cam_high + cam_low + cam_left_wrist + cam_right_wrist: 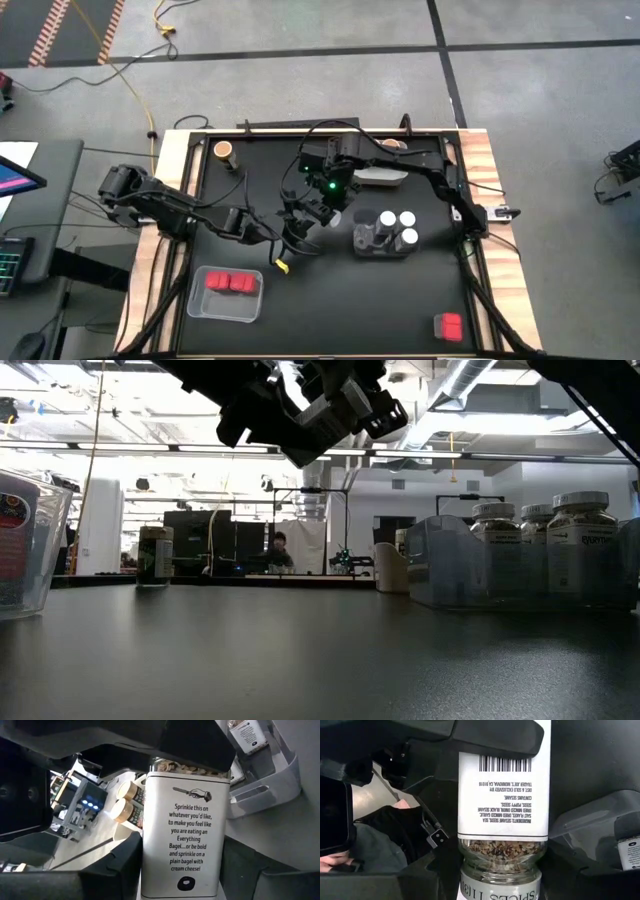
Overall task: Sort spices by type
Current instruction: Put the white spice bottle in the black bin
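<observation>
We see a seasoning jar (182, 827) up above the bench (330, 290) middle, left tool (180, 870) and right tool (497, 880) both clenched on it, near the tray of white-lidded jars (392, 228).

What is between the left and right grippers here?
A seasoning jar, gripped by the left gripper and right gripper at opposite ends, seen in both wrist views.

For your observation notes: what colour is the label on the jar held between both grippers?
White with black print, on the seasoning jar; the left wrist view shows it best.
</observation>
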